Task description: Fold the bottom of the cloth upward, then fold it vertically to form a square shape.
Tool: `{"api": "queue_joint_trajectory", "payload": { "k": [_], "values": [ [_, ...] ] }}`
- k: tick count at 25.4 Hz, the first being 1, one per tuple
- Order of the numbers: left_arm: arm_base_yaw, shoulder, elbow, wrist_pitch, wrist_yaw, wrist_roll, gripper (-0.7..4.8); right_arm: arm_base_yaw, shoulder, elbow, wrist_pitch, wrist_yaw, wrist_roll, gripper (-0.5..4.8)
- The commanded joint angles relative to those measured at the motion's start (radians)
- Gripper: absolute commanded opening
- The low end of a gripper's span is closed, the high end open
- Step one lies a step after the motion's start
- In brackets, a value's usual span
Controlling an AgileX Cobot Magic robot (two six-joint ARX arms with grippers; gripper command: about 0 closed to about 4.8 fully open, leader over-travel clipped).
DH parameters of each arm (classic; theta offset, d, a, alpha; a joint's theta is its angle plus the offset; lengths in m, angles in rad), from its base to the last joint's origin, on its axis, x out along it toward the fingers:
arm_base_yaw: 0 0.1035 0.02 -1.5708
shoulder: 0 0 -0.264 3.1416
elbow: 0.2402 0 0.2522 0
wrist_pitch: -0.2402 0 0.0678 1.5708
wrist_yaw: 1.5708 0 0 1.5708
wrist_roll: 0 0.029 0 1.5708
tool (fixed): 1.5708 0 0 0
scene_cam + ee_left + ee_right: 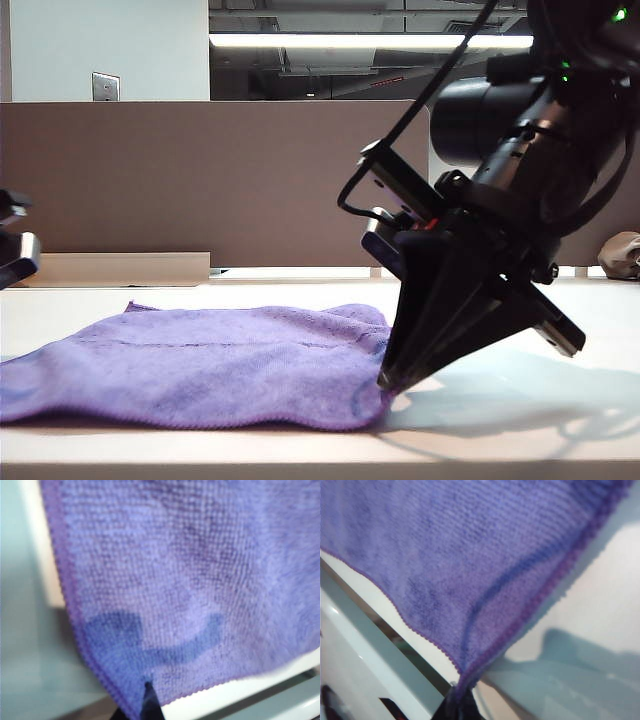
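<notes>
Cloth (200, 365) lies spread on the white desk (500, 440), purple, ribbed, with a darker stitched hem; its surface is slightly humped rather than flat. Right gripper (385, 383) is low at the cloth's near right corner in the exterior view, fingers pointing steeply down and closed on that corner. Right wrist view confirms: cloth (470, 555) narrows to a corner that runs straight into the dark closed fingers (460, 707), hem pulled taut with a crease running up from the grip. Left gripper (150, 702) is not clearly seen in the exterior view; only a bit of dark hardware shows at the far left edge. In the left wrist view its fingers are closed, pinching the cloth (190, 570) at the hem by a corner. Desk edge (235, 690) shows pale just beyond the hem. Behind the desk stands a brown partition (200, 180).
</notes>
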Motion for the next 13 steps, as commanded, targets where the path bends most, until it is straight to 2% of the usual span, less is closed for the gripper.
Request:
{"api": "queue_joint_trajectory", "payload": {
  "k": [1, 6, 13],
  "values": [
    [0.000, -0.052, -0.002, -0.045, -0.007, 0.028, -0.06, 0.019, -0.035, 0.005, -0.020, 0.053, -0.017, -0.01],
    [-0.001, -0.185, -0.002, -0.106, 0.044, 0.028, -0.06, 0.019, -0.135, 0.005, -0.084, 0.130, -0.023, -0.01],
    [-0.003, -0.284, -0.002, -0.178, 0.077, 0.021, -0.06, 0.021, -0.238, 0.005, -0.247, 0.174, -0.085, -0.01]
  ]
}}
